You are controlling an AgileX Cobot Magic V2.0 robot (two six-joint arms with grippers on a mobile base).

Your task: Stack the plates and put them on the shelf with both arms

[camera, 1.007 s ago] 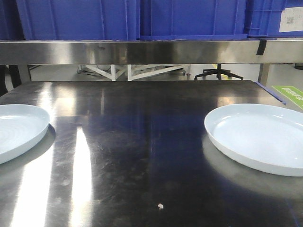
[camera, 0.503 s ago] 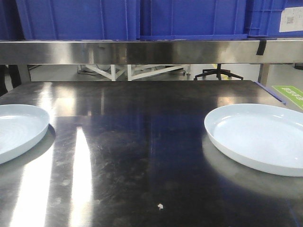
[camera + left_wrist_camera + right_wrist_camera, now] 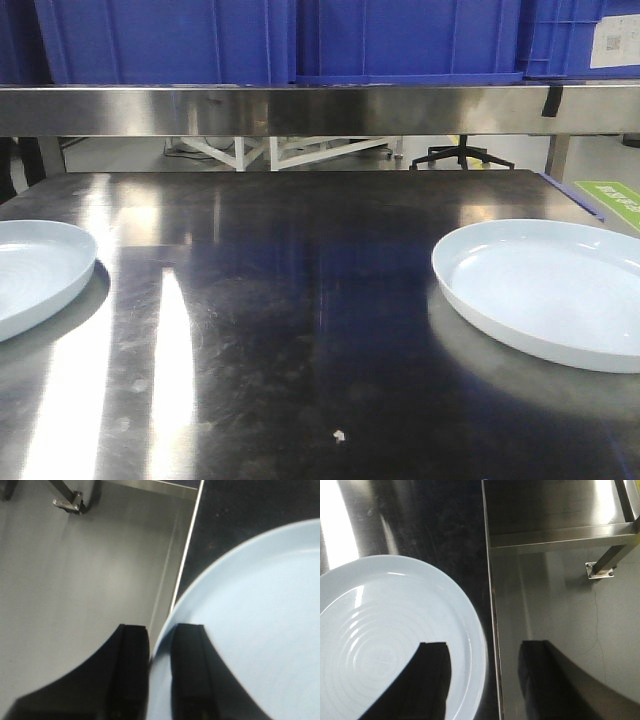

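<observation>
**Two glossy plates lie well apart on a dark, scuffed steel worktop (image 3: 300,300), one at each side edge.**

From the front, the brushed shelf (image 3: 300,110) runs above the far edge with blue crates (image 3: 400,40) on it. Only the wrist views show the claws. The left claw (image 3: 160,675) is pinched narrow on the left plate (image 3: 35,270)'s rim. The right claw (image 3: 487,680) gapes wide astride the ring-patterned right plate (image 3: 545,285)'s rim, gripping nothing.

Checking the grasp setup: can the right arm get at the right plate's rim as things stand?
Probably yes. The right gripper is open, one finger over the plate, the other beyond the table edge; the rim lies between them and nothing blocks it.
</observation>
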